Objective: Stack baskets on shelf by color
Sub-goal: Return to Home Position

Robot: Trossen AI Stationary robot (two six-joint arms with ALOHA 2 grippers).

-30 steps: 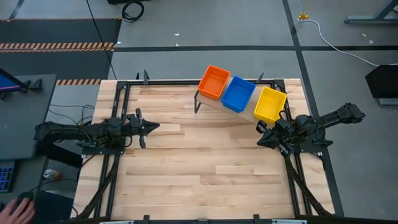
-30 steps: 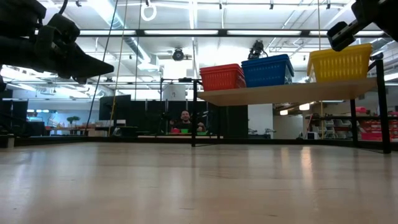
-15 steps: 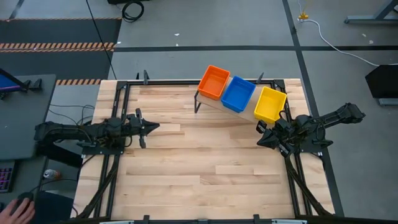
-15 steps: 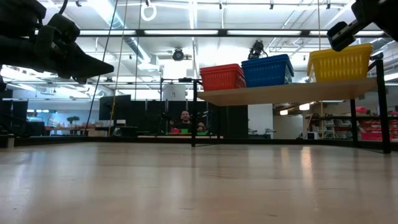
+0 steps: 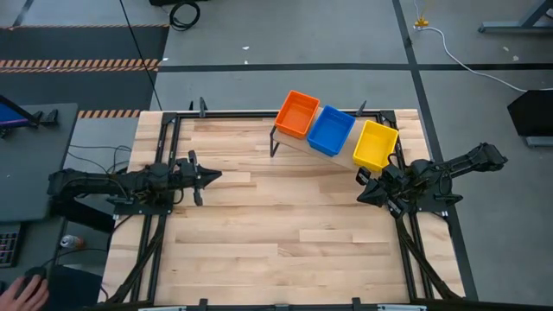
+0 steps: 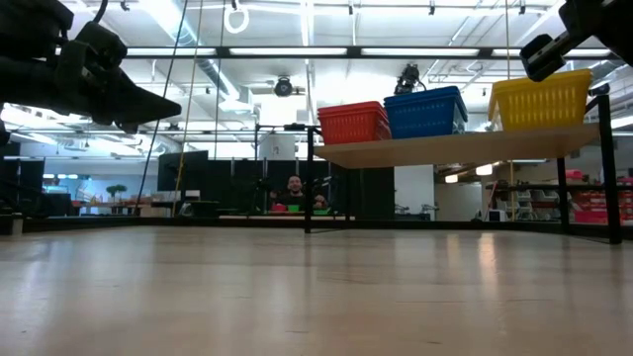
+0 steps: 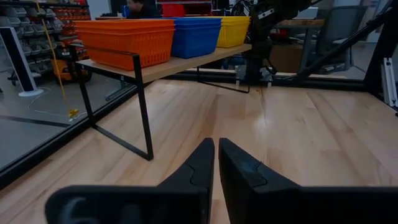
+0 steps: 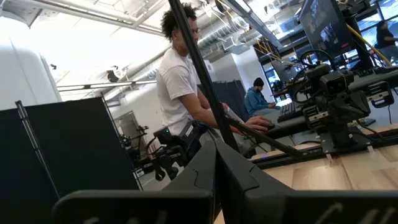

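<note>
The baskets (image 5: 331, 130) sit on the shelf (image 6: 465, 145) at the tabletop's (image 5: 285, 220) far edge. The right gripper (image 5: 362, 196), fingers together, is near the yellow end; the left gripper (image 5: 214, 176), also together, is well apart

1. The middle and near half of the surface (image 5: 285, 233) lie bare, so there is open room between my two arms.
2. The shelf (image 6: 455, 148) stands slantwise at the far edge, toward my right.
3. The orange stack (image 5: 298, 113), blue stack (image 5: 331, 130) and yellow stack (image 5: 375, 145) sit side by side and fill its top.
4. Under the plank, only the thin black legs (image 7: 144, 106) bar the way.
5. My right jaws, closed together, sit near the shelf's yellow end.
6. My left jaws, also closed, are well apart from the shelf, with bare wood ahead.
</note>
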